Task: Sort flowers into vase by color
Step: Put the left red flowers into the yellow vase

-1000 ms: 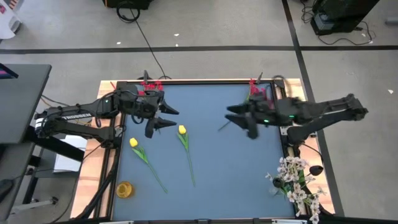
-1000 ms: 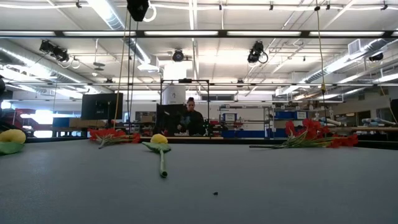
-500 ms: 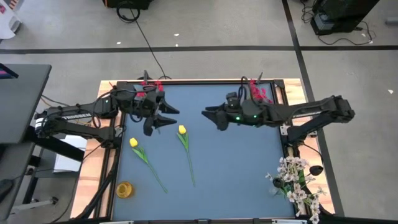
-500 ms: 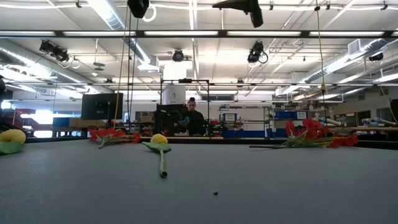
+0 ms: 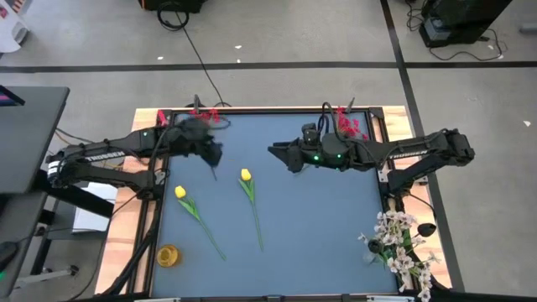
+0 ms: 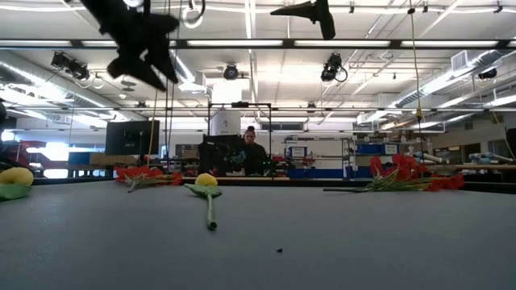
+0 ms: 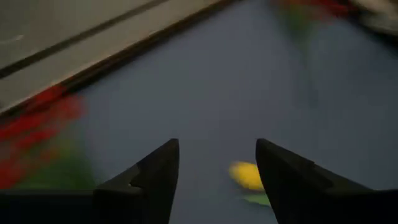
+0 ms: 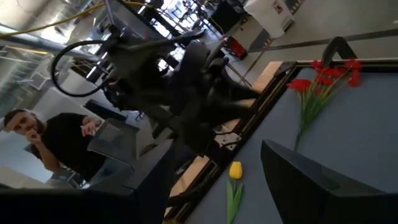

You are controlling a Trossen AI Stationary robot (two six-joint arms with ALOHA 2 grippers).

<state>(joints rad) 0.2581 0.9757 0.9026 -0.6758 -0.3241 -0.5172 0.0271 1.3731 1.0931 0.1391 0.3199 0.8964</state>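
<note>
Two yellow tulips [image 5: 246,176] lie on the blue worktop [image 5: 319,210], red flowers [image 5: 201,116] at its far corners, white sprays [image 5: 401,243] off its near right corner. The left hand [image 5: 211,158] hovers near the tulips, fingers apart, empty. The right hand [image 5: 275,152] hovers mid-worktop, wide, empty.

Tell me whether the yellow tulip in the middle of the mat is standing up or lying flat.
Lying flat. The yellow tulip rests on the blue mat, its stem stretched out along the surface, with no claw touching it.
</note>
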